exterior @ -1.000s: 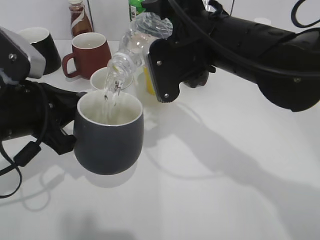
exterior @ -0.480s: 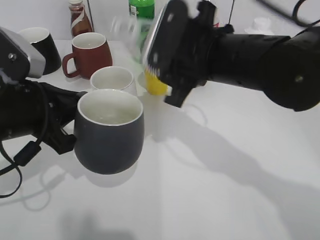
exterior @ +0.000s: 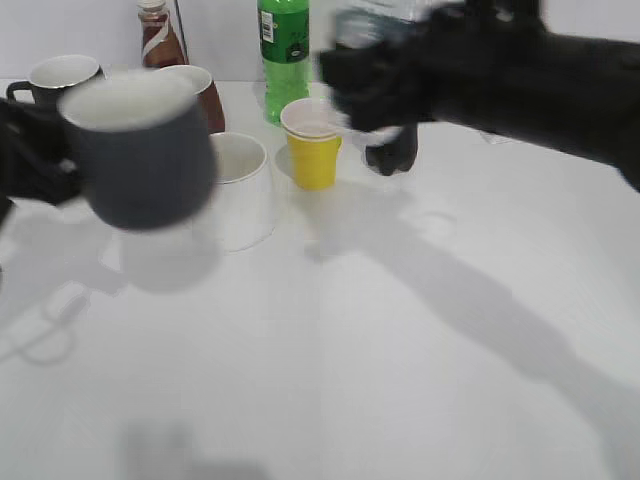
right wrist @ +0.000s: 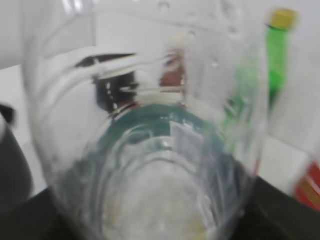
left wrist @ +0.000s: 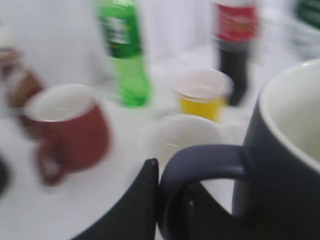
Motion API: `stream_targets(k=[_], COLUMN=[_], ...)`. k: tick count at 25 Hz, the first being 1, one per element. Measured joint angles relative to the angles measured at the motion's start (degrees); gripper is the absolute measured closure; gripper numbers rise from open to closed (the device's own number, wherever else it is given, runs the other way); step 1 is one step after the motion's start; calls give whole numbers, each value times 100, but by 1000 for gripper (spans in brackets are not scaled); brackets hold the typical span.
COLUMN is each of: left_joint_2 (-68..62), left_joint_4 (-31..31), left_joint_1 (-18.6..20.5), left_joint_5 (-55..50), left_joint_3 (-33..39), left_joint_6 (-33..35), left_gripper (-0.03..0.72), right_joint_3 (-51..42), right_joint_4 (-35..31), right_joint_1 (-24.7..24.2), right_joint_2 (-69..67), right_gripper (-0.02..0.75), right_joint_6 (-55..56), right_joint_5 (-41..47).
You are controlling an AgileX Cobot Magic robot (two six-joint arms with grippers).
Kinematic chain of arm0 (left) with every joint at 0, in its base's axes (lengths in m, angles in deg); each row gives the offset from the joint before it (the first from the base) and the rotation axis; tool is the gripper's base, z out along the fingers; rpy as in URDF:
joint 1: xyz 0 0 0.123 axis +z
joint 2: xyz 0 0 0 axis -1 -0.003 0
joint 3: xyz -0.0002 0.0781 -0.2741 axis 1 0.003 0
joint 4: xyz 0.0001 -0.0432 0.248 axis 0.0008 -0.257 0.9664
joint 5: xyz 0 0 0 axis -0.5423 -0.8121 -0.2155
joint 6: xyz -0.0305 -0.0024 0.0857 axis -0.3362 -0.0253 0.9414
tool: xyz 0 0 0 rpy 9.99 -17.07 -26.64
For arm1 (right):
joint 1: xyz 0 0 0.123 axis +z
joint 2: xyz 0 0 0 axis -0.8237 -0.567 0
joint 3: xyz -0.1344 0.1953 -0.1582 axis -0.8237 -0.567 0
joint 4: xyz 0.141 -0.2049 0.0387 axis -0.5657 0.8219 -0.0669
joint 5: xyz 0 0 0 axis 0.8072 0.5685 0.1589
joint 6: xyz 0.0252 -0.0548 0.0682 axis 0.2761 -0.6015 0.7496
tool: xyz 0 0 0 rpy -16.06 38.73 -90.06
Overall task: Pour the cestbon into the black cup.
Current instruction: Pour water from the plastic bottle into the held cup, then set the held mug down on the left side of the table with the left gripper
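The black cup (exterior: 140, 150) is a charcoal mug with a white inside, held in the air at the left and blurred by motion. My left gripper (exterior: 40, 160) is shut on its handle. In the left wrist view the cup (left wrist: 285, 150) fills the right side and my jaws (left wrist: 170, 185) clamp its handle. My right gripper (exterior: 375, 65) is shut on the cestbon (exterior: 375, 18), held high at the top centre and apart from the cup. In the right wrist view the clear ribbed cestbon (right wrist: 150, 140) fills the frame between my jaws (right wrist: 150, 222).
A white mug (exterior: 238, 190), a yellow paper cup (exterior: 313, 150), a green soda bottle (exterior: 284, 55), a brown-red mug (exterior: 200, 85), a glossy black mug (exterior: 55, 78) and a brown bottle (exterior: 160, 35) stand at the back. A cola bottle (left wrist: 235, 45) stands behind the yellow cup.
The pouring has stopped. The right gripper swung the cestbon upright and slightly to the right. The left gripper moved the black cup to the left and higher.
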Motion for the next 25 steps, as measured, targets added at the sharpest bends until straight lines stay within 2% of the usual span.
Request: stream_targets(k=[3, 6, 8, 11, 16, 21, 25], left_joint_2=[50, 36, -84, -497, -1575, -2679, -3322], left_joint_4=[-75, -160, -319, -658, -1291, -1380, -1407], left_joint_1=[703, 1374, 1766, 2154, 2325, 2325, 2325], left_joint_5=[210, 274, 470, 1223, 2482, 3414, 3697], left_joint_3=[0, 0, 0, -4, -6, -11, -11], left_joint_6=[28, 416, 665, 834, 1433, 1671, 1875], left_gripper=[642, 642, 642, 642, 642, 642, 642], right_joint_3=[-455, -883, -1108, -1267, -1291, -1291, -1291], right_joint_4=[27, 27, 27, 132, 240, 263, 268], right_joint_1=[-574, -1064, -1189, -1208, -1215, -1215, -1215], right_joint_2=[96, 109, 109, 109, 109, 109, 109], right_gripper=[297, 297, 297, 297, 297, 297, 297], right_joint_6=[405, 521, 532, 512, 496, 496, 496], right_joint_5=[-166, -165, -171, -191, -268, -268, -268])
